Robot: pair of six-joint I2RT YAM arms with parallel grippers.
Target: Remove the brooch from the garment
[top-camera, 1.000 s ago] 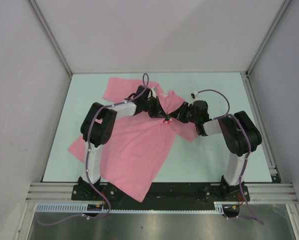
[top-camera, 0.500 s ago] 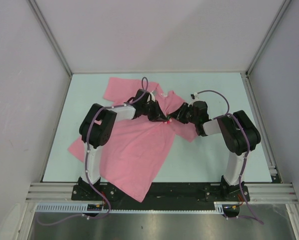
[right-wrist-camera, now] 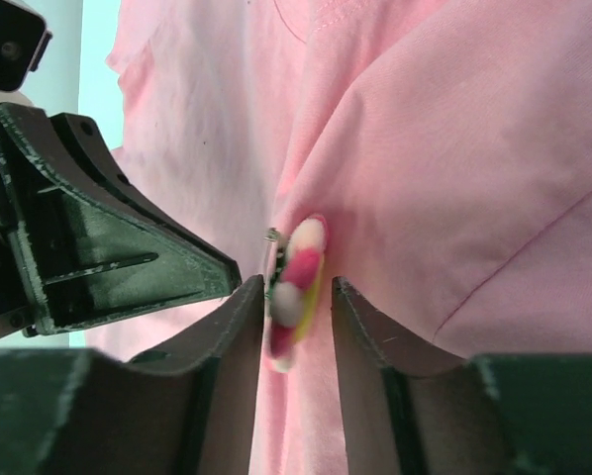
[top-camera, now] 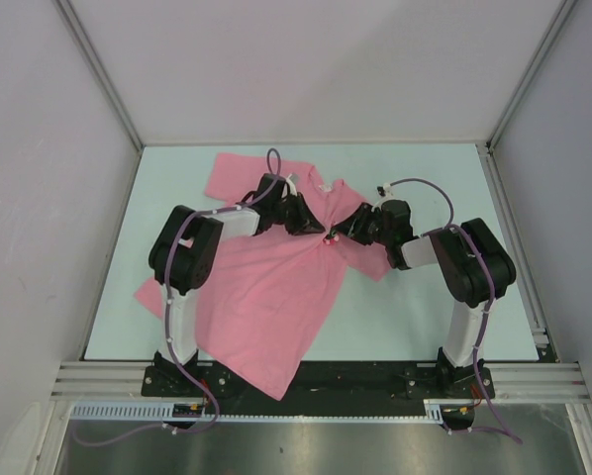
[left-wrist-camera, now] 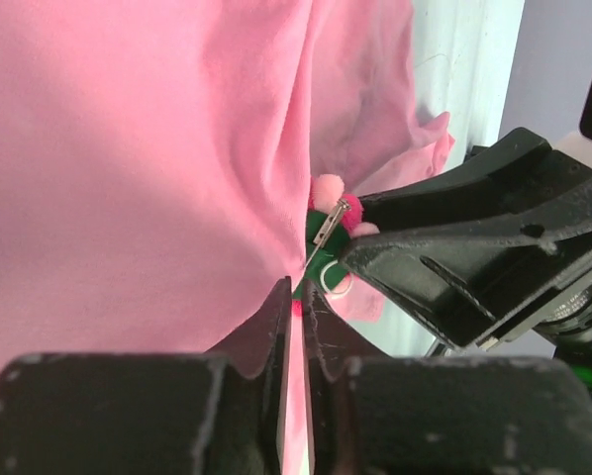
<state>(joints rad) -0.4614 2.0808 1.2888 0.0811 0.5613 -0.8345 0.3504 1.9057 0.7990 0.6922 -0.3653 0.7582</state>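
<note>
The pink garment (top-camera: pixel 276 287) lies spread on the table, bunched up between the two arms. The brooch (top-camera: pixel 329 237) sits at that bunch. In the left wrist view the brooch (left-wrist-camera: pixel 328 213) shows its green back and silver pin just beyond my jaws. My left gripper (top-camera: pixel 306 220) is shut on a thin fold of the garment (left-wrist-camera: pixel 157 148). Edge-on, the brooch (right-wrist-camera: pixel 296 282) stands between the fingers of my right gripper (top-camera: pixel 342 232). The left finger (right-wrist-camera: pixel 239 327) touches its back. A narrow gap remains before the right finger (right-wrist-camera: pixel 360 336).
The pale table (top-camera: pixel 425 317) is walled by white panels with metal rails at the back and sides. The garment's collar lies at the back middle, and one sleeve (top-camera: pixel 232 173) reaches toward the back left. Both gripper heads almost meet at the brooch.
My left gripper has moved slightly to the left with the fold in it. The right gripper and the brooch have hardly moved.
</note>
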